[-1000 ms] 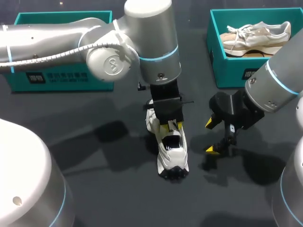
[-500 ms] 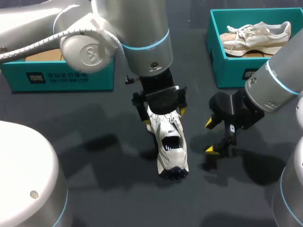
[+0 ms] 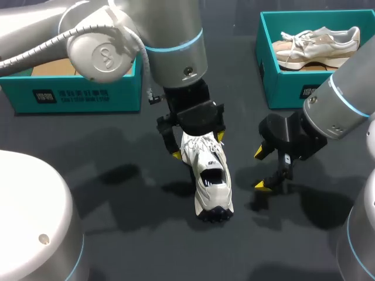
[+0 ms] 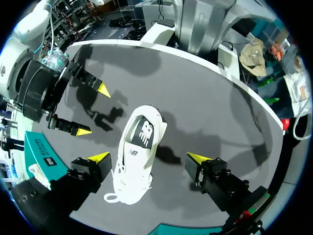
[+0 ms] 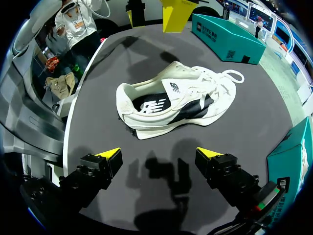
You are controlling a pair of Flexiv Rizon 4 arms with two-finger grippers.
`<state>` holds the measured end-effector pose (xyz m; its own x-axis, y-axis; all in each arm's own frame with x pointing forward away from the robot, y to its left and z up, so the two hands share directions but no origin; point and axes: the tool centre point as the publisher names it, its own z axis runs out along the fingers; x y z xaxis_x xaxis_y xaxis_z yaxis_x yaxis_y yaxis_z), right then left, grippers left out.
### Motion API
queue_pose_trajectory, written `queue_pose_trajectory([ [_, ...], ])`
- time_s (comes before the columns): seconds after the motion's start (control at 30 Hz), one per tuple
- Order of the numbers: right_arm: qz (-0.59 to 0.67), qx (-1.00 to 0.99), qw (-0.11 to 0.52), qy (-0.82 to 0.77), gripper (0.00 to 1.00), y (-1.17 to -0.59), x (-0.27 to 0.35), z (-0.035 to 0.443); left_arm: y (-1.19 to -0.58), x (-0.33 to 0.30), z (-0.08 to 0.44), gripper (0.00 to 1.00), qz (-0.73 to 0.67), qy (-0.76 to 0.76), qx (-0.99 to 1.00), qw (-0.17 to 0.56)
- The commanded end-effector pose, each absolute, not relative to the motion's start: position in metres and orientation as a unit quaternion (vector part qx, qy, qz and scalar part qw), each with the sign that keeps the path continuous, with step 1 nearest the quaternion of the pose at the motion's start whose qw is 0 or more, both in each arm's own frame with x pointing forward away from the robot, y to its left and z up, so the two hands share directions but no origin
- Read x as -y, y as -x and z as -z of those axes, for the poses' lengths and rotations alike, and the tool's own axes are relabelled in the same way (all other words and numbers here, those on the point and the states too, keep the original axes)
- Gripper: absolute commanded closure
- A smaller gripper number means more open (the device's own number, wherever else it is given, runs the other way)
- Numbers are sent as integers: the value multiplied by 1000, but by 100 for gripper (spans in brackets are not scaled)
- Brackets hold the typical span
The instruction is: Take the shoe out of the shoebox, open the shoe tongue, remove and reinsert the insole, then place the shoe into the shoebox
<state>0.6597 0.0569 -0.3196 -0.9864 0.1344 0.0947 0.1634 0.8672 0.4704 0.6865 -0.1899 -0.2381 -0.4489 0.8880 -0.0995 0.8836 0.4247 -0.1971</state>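
1. The dark table carries everything you are working with.
2. Your left arm comes in from the left and reaches past the middle. It hangs above the front end of the white shoe.
3. Your right arm comes in from the right and sits low over bare table, just beside the shoe.
4. One teal shoebox stands at the far left. A second teal shoebox stands at the far right, with a beige shoe lying in it.
5. The white shoe is out of both boxes, on the table between your two arms. Its laced front points toward the far side and its heel toward you. In the right wrist view its opening shows a dark insole inside.
6. Your left gripper is spread wide. One yellow tip stands on each side of the laced front, and neither touches the shoe.
7. Your right gripper is also spread wide and holds nothing. The shoe lies ahead of its fingers.
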Motion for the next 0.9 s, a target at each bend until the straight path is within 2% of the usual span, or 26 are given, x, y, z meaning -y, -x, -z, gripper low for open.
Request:
queue_pose_trajectory([
  [0.03, 245, 966, 28, 78, 0, -659, -57, 320, -688, 189, 233, 0, -38, 369, 929, 24],
  [0.3, 245, 966, 28, 78, 0, -659, -57, 320, -688, 189, 233, 0, -38, 369, 929, 24],
  [0.33, 245, 966, 28, 78, 0, -659, -57, 320, -683, 193, 238, 0, -26, 316, 948, 26],
  [0.47, 245, 966, 28, 78, 0, -659, -57, 320, -667, 191, 249, 0, -57, 263, 961, 69],
  [0.6, 245, 966, 28, 78, 0, -659, -57, 320, -652, 194, 253, 0, -62, 181, 978, 78],
  [0.63, 245, 966, 28, 78, 0, -659, -57, 320, -649, 195, 250, 0, -28, 150, 987, 54],
  [0.9, 245, 966, 28, 78, 0, -659, -57, 320, -649, 195, 250, 0, -28, 150, 987, 54],
])
